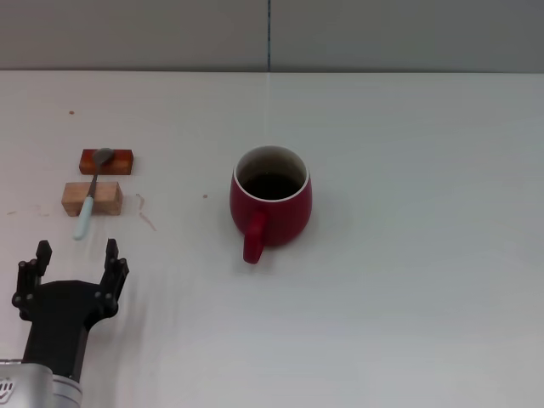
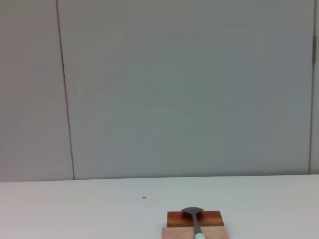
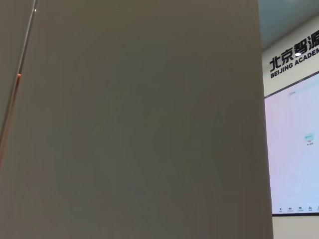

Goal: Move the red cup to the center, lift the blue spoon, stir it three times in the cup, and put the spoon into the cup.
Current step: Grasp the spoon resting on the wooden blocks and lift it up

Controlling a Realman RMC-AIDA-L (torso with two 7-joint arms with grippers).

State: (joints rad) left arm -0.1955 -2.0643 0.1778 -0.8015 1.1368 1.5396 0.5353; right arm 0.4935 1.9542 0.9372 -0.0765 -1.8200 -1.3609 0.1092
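The red cup (image 1: 270,205) stands upright near the middle of the white table (image 1: 408,255), its handle turned toward me. The blue spoon (image 1: 91,194) lies at the left across two wooden blocks, its grey bowl on the far block and its pale handle sloping down to the table. In the left wrist view the blue spoon (image 2: 195,222) shows straight ahead on the blocks. My left gripper (image 1: 76,255) is open, low at the front left, a short way short of the spoon's handle end, holding nothing. The right gripper is out of view.
A reddish-brown block (image 1: 107,161) sits behind a tan block (image 1: 92,198) at the left; both carry the spoon. In the left wrist view the reddish-brown block (image 2: 212,218) and tan block (image 2: 177,233) lie ahead. A grey wall (image 1: 272,34) bounds the table's far edge.
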